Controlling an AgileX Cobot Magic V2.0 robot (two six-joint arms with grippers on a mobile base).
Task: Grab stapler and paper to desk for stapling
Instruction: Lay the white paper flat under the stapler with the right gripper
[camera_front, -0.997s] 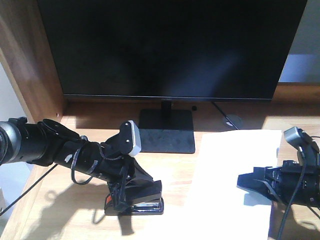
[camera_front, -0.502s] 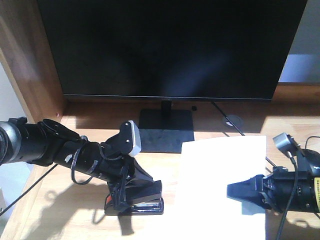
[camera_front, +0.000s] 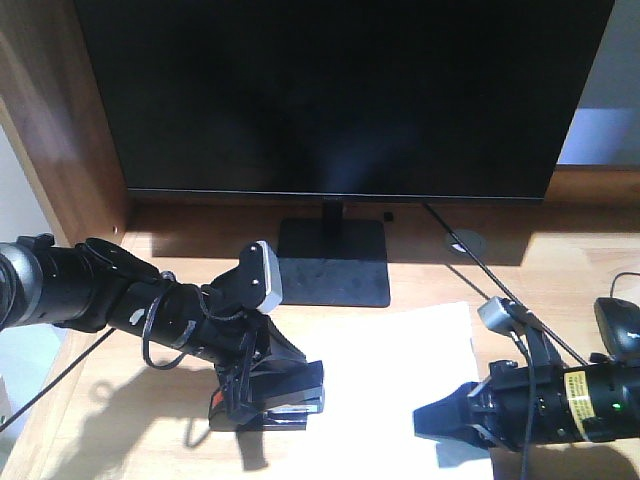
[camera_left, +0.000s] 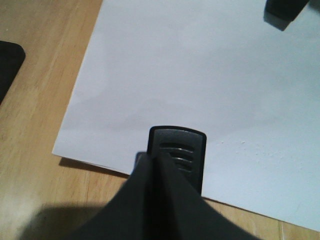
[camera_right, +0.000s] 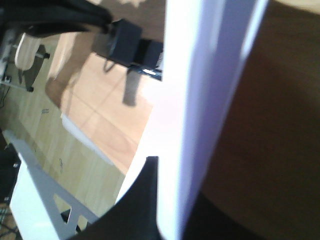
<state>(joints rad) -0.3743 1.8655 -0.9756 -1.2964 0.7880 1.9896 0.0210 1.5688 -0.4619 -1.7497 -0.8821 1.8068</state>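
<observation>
The black stapler (camera_front: 268, 405), with a red patch at its left end, sits low on the wooden desk (camera_front: 120, 420); my left gripper (camera_front: 262, 388) is shut on it. In the left wrist view the stapler's ribbed nose (camera_left: 178, 148) overlaps the near edge of the white paper (camera_left: 200, 70), with the gripper (camera_left: 159, 167) clamped behind it. The paper (camera_front: 395, 375) lies slanted at centre right, and my right gripper (camera_front: 432, 420) is shut on its right edge. The right wrist view shows the sheet (camera_right: 200, 75) edge-on between that gripper's (camera_right: 172, 200) dark fingers.
A large black monitor (camera_front: 340, 90) on a square base (camera_front: 333, 262) fills the back of the desk. A cable (camera_front: 500, 290) runs from a grommet (camera_front: 465, 241), and a black mouse (camera_front: 620, 325) lies at the right. A brown side panel (camera_front: 60, 130) rises at the left.
My right gripper has drawn the paper leftward and toward the front edge, bringing it up to the stapler and uncovering the mouse. The left arm and stapler have stayed put.
</observation>
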